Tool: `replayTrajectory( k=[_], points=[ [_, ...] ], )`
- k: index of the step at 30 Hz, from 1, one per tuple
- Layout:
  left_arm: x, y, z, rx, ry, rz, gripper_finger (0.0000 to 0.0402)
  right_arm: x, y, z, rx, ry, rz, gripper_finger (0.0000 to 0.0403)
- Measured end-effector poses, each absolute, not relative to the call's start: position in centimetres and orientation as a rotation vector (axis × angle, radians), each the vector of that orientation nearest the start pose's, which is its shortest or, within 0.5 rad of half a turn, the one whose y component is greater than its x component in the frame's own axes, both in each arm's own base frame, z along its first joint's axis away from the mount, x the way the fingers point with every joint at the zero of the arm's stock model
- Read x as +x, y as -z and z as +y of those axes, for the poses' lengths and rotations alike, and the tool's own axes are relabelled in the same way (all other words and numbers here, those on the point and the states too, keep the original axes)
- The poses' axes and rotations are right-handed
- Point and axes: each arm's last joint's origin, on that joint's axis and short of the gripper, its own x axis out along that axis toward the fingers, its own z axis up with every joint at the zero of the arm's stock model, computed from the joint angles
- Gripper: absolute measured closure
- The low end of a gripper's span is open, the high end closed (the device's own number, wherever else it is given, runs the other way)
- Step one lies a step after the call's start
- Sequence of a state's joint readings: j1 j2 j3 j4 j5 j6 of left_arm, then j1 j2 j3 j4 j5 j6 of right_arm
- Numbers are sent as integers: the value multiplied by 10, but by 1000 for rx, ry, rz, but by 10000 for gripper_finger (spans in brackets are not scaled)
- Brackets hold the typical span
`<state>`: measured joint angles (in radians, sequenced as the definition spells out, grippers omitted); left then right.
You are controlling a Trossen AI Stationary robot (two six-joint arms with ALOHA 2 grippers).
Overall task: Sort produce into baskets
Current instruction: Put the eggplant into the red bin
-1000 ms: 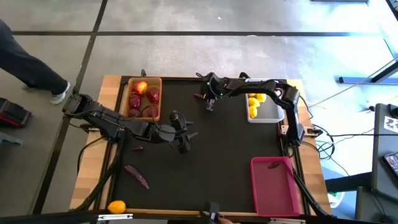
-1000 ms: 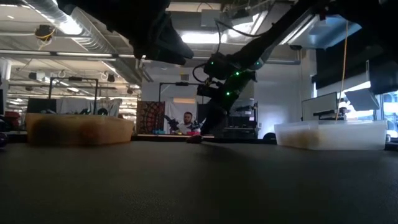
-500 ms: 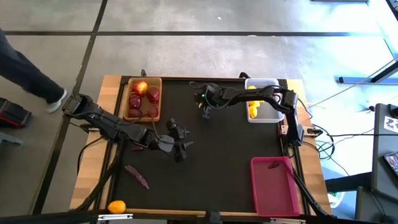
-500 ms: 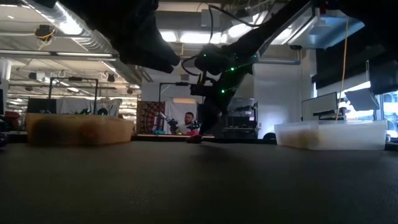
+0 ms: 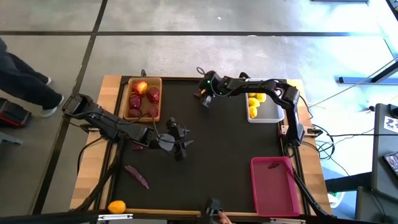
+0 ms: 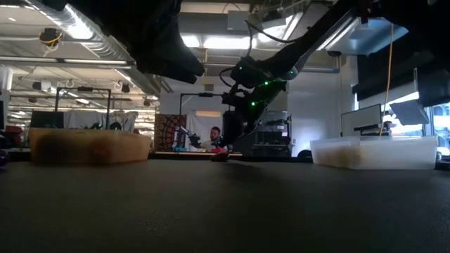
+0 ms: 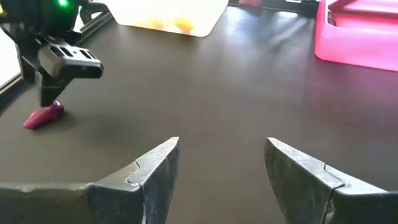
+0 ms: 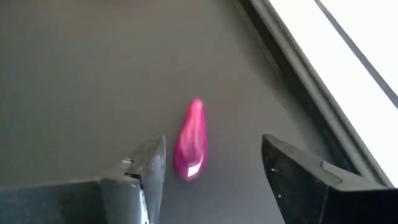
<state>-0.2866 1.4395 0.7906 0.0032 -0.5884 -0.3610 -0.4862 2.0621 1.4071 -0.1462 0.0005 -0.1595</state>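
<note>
1. A small purple-red piece (image 8: 190,140) lies on the black table (image 5: 211,149) near the far edge, at about 12 o'clock in the high view. Nothing holds it.
2. The right gripper (image 5: 204,99) hangs just over that piece. Its fingers are spread apart, one on each side of the piece, and they do not pinch it.
3. The wooden basket (image 5: 127,98) at 11 o'clock has red round fruits in it. The white basket (image 5: 274,118) at 1 o'clock has yellow fruits. The pink basket (image 5: 273,186) at 5 o'clock has one small dark piece.
4. So a good part looks done.
5. Still left on the table: a long purple piece (image 5: 137,176) at 8 o'clock, an orange fruit (image 5: 116,206) at 7 o'clock, a small purple-red piece at 9 o'clock, and the piece at 12 o'clock.
6. The left gripper (image 5: 179,144) waits near the middle of the table, fingers spread, holding nothing.
</note>
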Motion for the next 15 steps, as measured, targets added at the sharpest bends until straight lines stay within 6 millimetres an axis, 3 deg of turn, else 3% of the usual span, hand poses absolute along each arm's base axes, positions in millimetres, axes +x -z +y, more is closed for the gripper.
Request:
replayTrajectory(
  k=[10,15],
  points=[
    [283,-210,-65,-105,-405,517,172,399,-130,-216,81,389,805,194],
    [284,-210,-64,-108,-408,516,172,400,-128,-216,59,358,807,232]
  ],
)
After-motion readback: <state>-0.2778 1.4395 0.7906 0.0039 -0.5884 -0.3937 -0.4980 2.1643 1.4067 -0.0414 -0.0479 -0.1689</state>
